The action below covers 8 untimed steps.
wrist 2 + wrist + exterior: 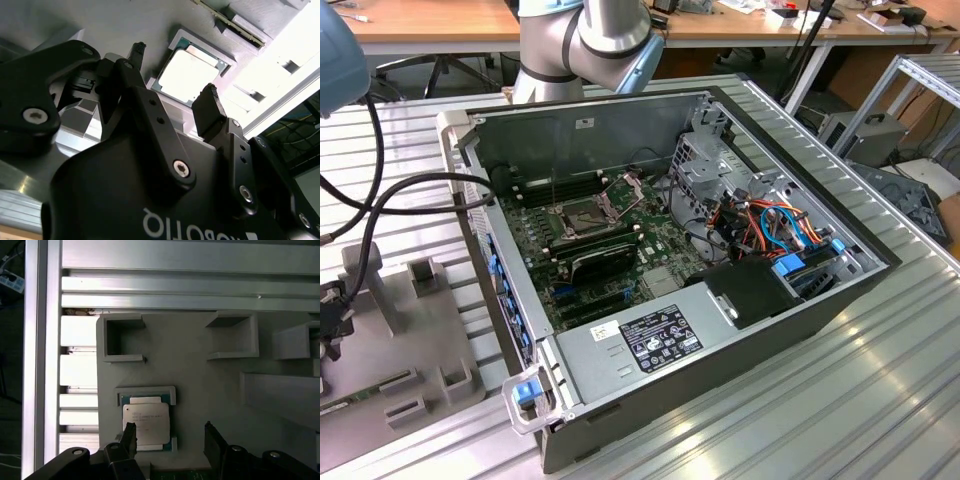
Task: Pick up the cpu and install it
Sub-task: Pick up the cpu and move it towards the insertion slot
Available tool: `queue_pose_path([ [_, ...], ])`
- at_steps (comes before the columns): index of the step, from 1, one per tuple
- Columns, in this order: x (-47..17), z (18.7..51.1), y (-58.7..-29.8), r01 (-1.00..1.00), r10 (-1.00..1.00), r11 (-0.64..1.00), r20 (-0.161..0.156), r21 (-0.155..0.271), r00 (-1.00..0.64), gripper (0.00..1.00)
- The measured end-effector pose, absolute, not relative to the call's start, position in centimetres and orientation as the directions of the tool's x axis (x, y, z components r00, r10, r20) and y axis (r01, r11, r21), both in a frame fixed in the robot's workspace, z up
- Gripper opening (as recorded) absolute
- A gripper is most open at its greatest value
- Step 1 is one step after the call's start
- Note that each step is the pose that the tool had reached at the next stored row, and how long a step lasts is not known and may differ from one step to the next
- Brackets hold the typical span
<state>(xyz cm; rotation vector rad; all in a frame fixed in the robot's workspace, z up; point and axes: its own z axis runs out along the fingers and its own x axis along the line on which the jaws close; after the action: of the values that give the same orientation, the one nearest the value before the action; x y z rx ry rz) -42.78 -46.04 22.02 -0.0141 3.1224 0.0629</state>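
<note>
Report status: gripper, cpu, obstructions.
Black gripper hovers, jaws open, empty. Small flat silver-grey square cpu lying in grey nest on grey fixture plate, not lifted. Nothing seen blocking it.

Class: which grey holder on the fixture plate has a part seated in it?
The low framed holder nearest the open gripper: the cpu lies in it, while the two box-shaped holders stand empty.

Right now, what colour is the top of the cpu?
The cpu top is silver-grey; first wrist view shows it best.
</note>
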Motion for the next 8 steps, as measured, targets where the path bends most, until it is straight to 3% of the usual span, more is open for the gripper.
queue_pose_path([
  [8,-42.78,21.76,-46.04,-0.009,-0.009,0.999,-0.019,0.040,-1.000,0.66],
])
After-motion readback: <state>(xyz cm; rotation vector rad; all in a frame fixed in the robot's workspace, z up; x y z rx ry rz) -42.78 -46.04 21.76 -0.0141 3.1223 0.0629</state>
